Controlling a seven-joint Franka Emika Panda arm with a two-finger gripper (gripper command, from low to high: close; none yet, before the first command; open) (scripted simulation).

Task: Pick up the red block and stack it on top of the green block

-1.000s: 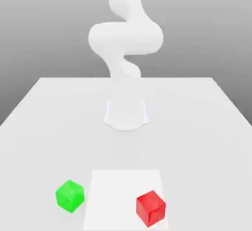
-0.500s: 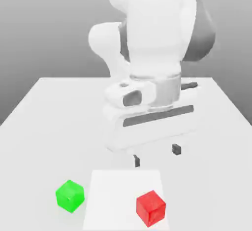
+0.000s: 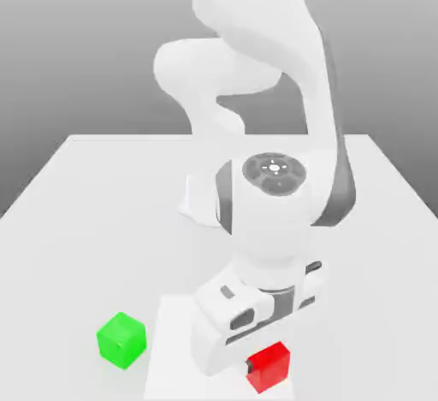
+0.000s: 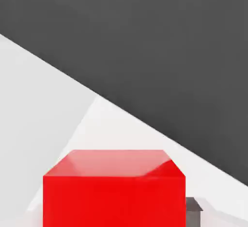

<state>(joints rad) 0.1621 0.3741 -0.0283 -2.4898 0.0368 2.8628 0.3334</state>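
My claw (image 3: 267, 361) is down at the red block (image 3: 270, 374), can't tell if it's gripping; green block (image 3: 121, 340) sits well apart.

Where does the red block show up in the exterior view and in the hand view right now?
Exterior view: the red block is low in the picture, toward the exterior view's right, just under the hand.
Hand view: it is the large red shape, in front of a light area.
Shared landmark: the bright white square that shows near the block in both views.
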